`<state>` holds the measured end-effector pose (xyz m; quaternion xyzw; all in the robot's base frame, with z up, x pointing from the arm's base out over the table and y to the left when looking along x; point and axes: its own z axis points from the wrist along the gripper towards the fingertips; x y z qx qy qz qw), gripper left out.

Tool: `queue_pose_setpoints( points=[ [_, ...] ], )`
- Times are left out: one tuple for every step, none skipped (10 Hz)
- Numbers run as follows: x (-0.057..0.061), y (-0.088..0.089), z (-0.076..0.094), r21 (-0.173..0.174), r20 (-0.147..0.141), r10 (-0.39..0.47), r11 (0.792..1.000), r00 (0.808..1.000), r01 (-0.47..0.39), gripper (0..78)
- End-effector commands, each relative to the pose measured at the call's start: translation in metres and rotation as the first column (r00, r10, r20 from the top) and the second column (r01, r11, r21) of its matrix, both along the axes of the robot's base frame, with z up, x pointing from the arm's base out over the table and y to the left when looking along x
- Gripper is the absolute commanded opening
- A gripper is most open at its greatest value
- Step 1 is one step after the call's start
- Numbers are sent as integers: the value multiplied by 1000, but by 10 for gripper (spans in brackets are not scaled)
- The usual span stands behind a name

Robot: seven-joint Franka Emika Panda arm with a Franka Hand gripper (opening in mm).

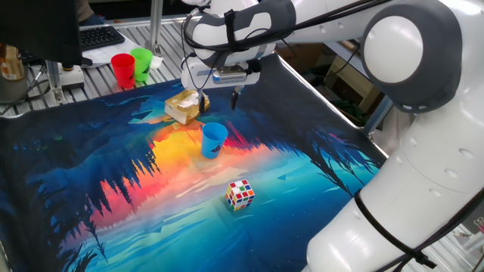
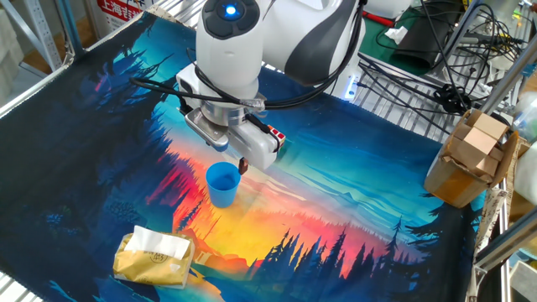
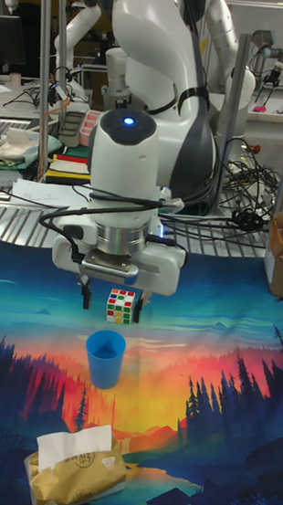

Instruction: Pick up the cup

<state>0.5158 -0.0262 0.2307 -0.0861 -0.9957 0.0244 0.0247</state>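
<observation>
The cup stands upright and open-mouthed on the bright orange patch of the printed cloth that covers the counter, roughly in the middle of it. The end effector hangs in the air above the cup with its two fingers spread wide apart and nothing between them.

In the tall fixed view one finger sits to one side of the cup's mouth and the other finger to the other side, so the opening looks broader than the rim and roughly centred over it. The two side cameras qualify this. In one fixed view the fingers hang above and a little beyond the cup, toward the tissue pack. In the other fixed view the lower finger tip sits just off the rim on the arm's side. The offset is therefore small and hard to fix exactly from any single view.

The cup's long axis is vertical, so a straight descent should bring the fingers down past the rim on either side of its tapered wall. A slight sideways correction may be needed first.

The puzzle cube and the tissue pack lie well apart from the cup. The red cup and green cup stand off the cloth, far from the end effector.
</observation>
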Motion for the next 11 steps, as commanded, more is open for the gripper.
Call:
queue_pose_setpoints(
  points=[
    [1, 0, 1, 2, -104, 8, 1000, 995, -8, 774],
    [1, 0, 1, 3, -104, 18, 1000, 994, -18, 774],
    [1, -1, 0, 2, -105, 27, 1000, 994, -27, 774],
    [2, -2, -1, 0, -106, 40, 999, 994, -40, 774],
    [3, -4, -2, 3, -108, 53, 999, 993, -53, 774],
    [4, -7, -6, 5, -108, 67, 998, 992, -67, 774],
    [3, -9, -11, 8, -107, 80, 997, 991, -80, 774],
    [2, -9, -14, 9, -106, 85, 996, 991, -84, 774],
    [-2, -7, -19, 8, -104, 85, 996, 991, -84, 774],
    [-3, -6, -20, 8, -103, 85, 996, 991, -84, 774],
    [-4, -4, -24, 11, -102, 86, 996, 991, -85, 774]
  ],
)
